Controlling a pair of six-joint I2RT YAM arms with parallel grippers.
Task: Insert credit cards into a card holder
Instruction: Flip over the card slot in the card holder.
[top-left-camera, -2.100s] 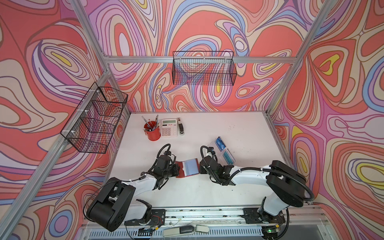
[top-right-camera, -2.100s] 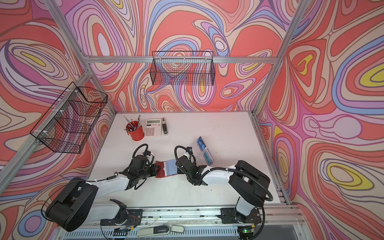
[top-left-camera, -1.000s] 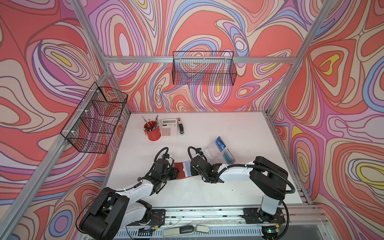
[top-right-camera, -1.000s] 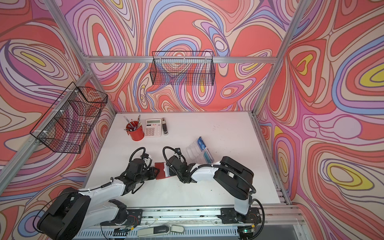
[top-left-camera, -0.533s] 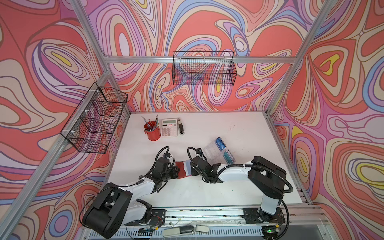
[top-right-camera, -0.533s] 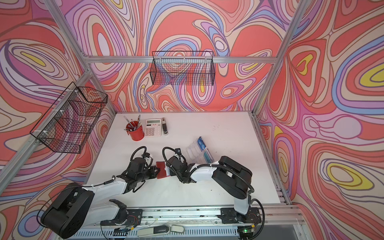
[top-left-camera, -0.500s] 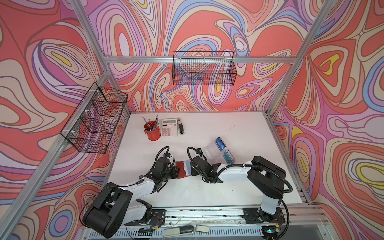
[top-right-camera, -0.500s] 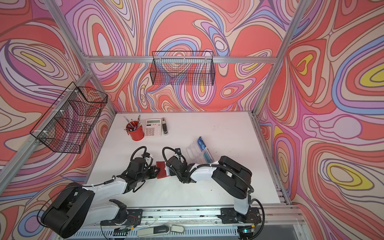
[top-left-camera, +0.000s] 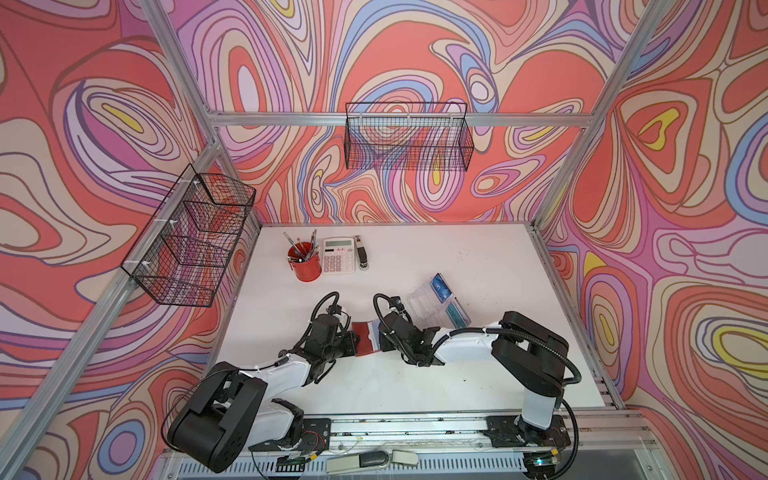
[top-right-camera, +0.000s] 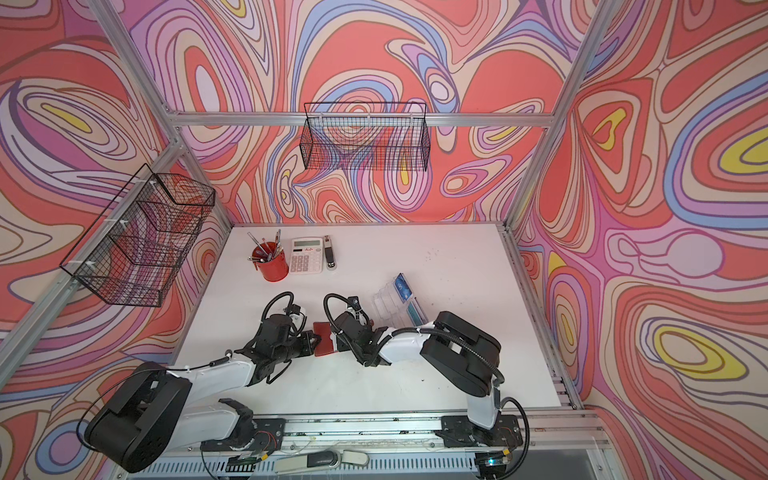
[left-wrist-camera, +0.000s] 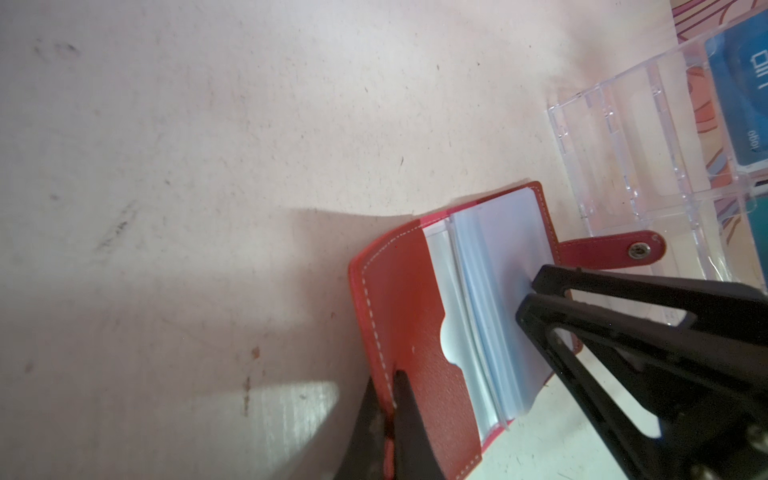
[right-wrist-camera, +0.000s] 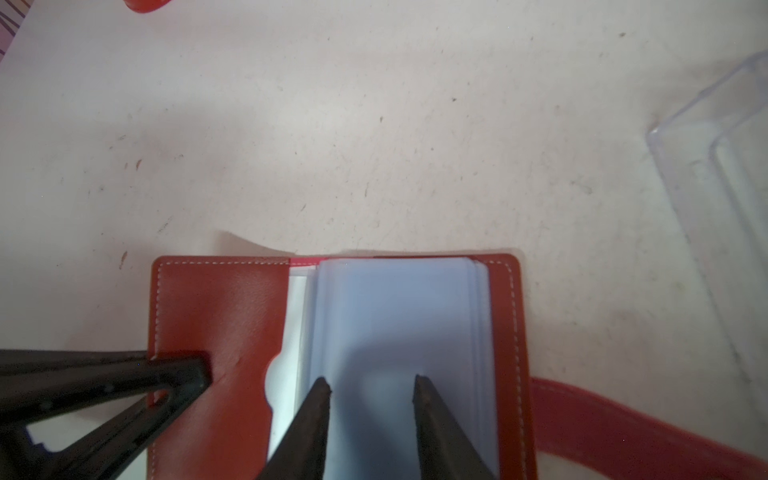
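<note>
Now opening: left hand (left-wrist-camera: 384, 386) pinches cover (right-wrist-camera: 216, 316) of red leather-look card holder (top-left-camera: 364, 338); right hand (right-wrist-camera: 372, 384) spread, pressing clear sleeves (right-wrist-camera: 395, 316). Next, likely: fetch blue plastic credit card (top-left-camera: 440, 287).

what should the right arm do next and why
Probably lift the right gripper off the clear sleeves and reach to the acrylic stand for the blue card: the left gripper clamps the card holder open by its cover, and the right's jaws are parted and empty.
</note>
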